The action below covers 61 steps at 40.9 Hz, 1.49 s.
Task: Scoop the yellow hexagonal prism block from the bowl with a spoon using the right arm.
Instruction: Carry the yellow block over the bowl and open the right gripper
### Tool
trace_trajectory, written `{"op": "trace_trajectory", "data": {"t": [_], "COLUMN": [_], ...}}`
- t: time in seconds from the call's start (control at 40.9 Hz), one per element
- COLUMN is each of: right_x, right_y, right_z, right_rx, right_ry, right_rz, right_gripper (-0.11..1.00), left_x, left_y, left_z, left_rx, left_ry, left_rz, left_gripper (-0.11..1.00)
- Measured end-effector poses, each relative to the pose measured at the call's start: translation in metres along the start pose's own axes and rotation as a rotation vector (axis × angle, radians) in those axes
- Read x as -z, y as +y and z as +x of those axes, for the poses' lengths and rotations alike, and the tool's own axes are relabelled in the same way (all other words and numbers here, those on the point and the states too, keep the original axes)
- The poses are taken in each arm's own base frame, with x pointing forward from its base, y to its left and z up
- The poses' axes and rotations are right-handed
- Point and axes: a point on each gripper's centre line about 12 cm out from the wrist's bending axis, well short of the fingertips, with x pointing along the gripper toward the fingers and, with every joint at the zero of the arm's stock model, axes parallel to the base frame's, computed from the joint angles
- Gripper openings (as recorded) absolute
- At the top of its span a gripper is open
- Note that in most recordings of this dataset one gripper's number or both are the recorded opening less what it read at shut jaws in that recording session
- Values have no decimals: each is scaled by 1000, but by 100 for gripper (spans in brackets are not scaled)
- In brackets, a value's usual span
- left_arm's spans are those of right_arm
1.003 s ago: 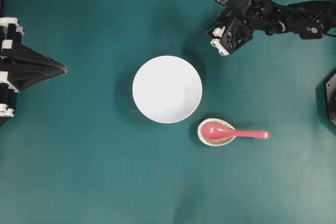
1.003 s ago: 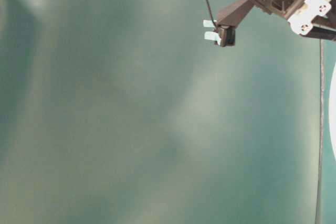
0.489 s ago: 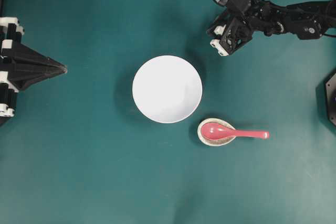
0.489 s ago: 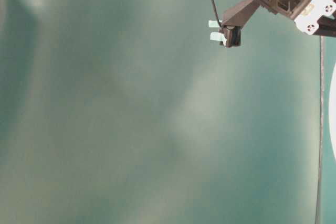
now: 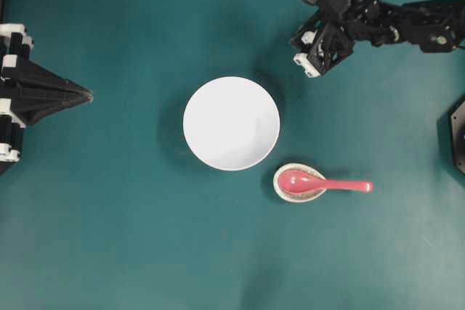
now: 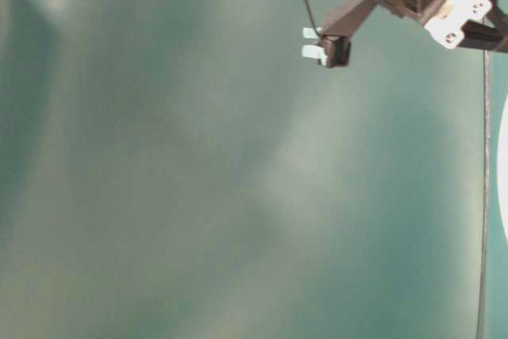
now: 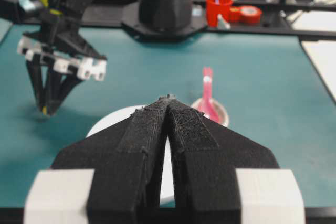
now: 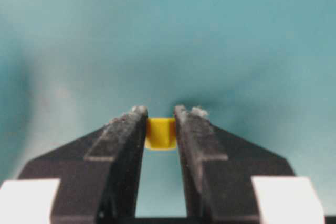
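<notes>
table (image 5: 109,237): teal top, carries everything; in the table-level view it is mostly a blurred teal wash.
right arm (image 5: 407,23): black, reaches in from the right edge toward the far right corner; its base is cut off by the frame.
left arm (image 5: 29,96): parked at the left edge, partly cut off by the frame.
bowl (image 5: 231,123): large, white, round, near the middle of the table; its inside looks bare from overhead. from the left wrist its far left part shows beyond the fingers, and more of it between them; at table level only a white sliver at the right edge.
right gripper (image 8: 160,119): points down at the table near the far right corner, well apart from the bowl; clenched on the yellow block, one finger (image 8: 126,129) on each side.
left gripper (image 7: 168,103): clenched, tips together, nothing between them.
spoon (image 5: 323,184): pinkish red, head resting in the small dish, handle lying level and pointing toward the right edge; long axis runs left to right, toward the near right part of the table.
small dish (image 5: 298,192): speckled, just beside the bowl on its near right side.
yellow block (image 8: 160,132): tiny, pinched between the right fingertips, not in the bowl; only its front face shows, sides hidden by the fingers, so its shape and axis cannot be made out. overhead it is hidden under the gripper.
</notes>
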Motion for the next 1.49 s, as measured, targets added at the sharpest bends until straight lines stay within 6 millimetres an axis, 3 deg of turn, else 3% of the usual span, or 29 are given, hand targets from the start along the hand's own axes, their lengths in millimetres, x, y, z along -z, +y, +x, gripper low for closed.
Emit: {"op": "trace_trajectory", "data": {"t": [0.196, 0.392, 0.661, 1.101, 1.175, 1.322, 1.493], "right_x": [-12, -21, -31, -46, -45, -43, -41], "right_y": [26, 69, 120, 150, 153, 157, 157], "right_z": [-25, -51, -67, -58, -59, -60, -60], "right_rx": [-67, -167, -278, -324, -329, -338, -339], "right_ry": [-38, -105, -156, -153, -152, -148, -133], "right_rz": [-42, -125, -207, -252, -256, -263, -262], "right_gripper": [24, 24, 24, 25, 31, 53, 55], "left_x": [0, 0, -1, -1, -1, -1, -1], "left_y": [0, 0, 0, 0, 0, 0, 0], "left_z": [0, 0, 0, 0, 0, 0, 0], "left_rx": [0, 0, 0, -1, 0, 0, 0], "left_ry": [0, 0, -6, -11, -11, -11, -11], "left_rz": [0, -2, 0, 0, 0, 0, -2], "left_gripper": [-1, -1, -1, -1, -1, -1, -1]}}
